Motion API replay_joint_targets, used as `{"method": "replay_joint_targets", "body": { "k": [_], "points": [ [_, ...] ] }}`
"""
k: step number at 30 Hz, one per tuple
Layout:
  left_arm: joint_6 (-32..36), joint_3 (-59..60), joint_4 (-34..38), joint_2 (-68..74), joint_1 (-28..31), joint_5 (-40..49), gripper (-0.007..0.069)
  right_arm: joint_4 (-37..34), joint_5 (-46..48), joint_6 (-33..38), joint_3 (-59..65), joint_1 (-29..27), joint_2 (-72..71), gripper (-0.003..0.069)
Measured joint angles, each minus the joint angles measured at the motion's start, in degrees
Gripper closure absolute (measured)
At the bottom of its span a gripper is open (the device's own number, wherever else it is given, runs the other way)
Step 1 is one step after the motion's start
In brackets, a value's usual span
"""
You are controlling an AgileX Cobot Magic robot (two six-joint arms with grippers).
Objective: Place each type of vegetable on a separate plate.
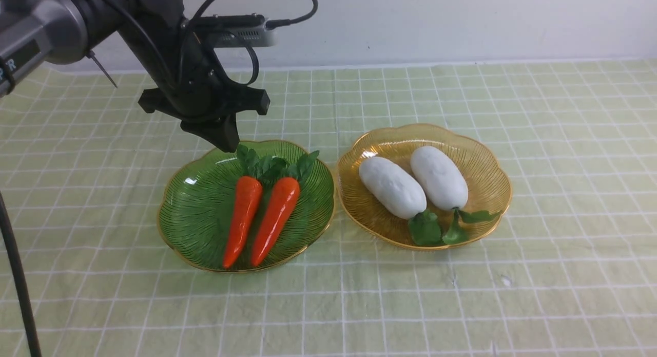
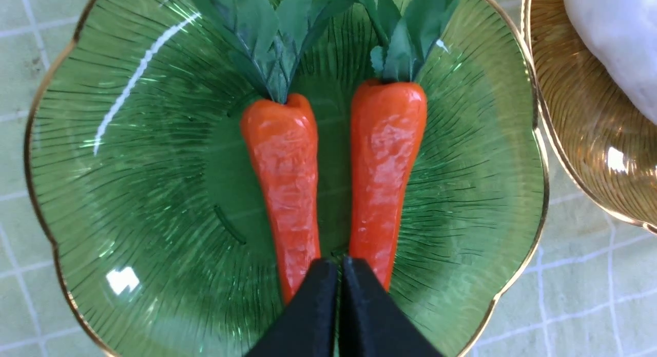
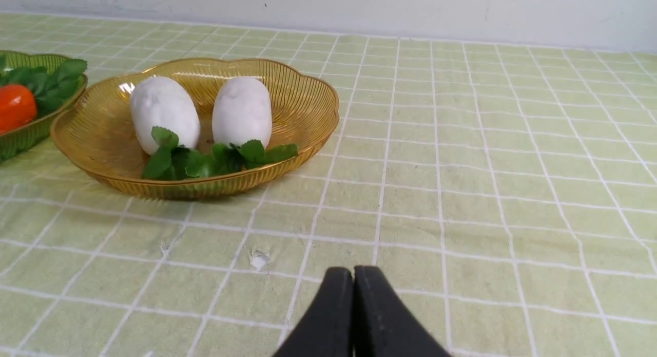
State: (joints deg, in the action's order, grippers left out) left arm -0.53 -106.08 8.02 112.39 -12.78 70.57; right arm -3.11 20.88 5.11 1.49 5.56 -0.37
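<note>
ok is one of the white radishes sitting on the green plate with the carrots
No, both white radishes lie in the amber plate, while the green plate holds only the two carrots.

The left arm (image 1: 61, 23) was finished in grey and black, with black cables looped above a grey camera module (image 1: 241, 31); matte black tapered jaws were seen.

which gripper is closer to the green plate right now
Left. The left gripper, shut and empty, hangs over the green plate at its far rim; the right gripper is out past the amber plate.
</note>
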Motion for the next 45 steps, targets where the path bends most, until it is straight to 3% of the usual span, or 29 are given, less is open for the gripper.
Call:
{"method": "replay_joint_targets", "body": {
  "k": [16,32,40,45],
  "points": [
    [-0.1,0.1,1.0,-16.5,0.0,0.9,0.0632,1.2,0.3,0.0,-0.1,-5.1,0.0,0.0673],
    [4.5,15.0,-4.4,-42.4,0.0,1.7,0.0632,1.3,0.3,0.0,-0.1,-5.1,0.0,0.0673],
    [4.6,35.5,-5.1,-65.1,0.0,1.7,0.0632,1.3,0.3,-1.3,-0.1,-5.1,0.0,0.0673],
    [4.1,51.5,-1.0,-82.3,0.0,1.5,0.0632,1.4,0.3,-1.4,-0.1,-5.1,0.0,0.0673]
  ]
}}
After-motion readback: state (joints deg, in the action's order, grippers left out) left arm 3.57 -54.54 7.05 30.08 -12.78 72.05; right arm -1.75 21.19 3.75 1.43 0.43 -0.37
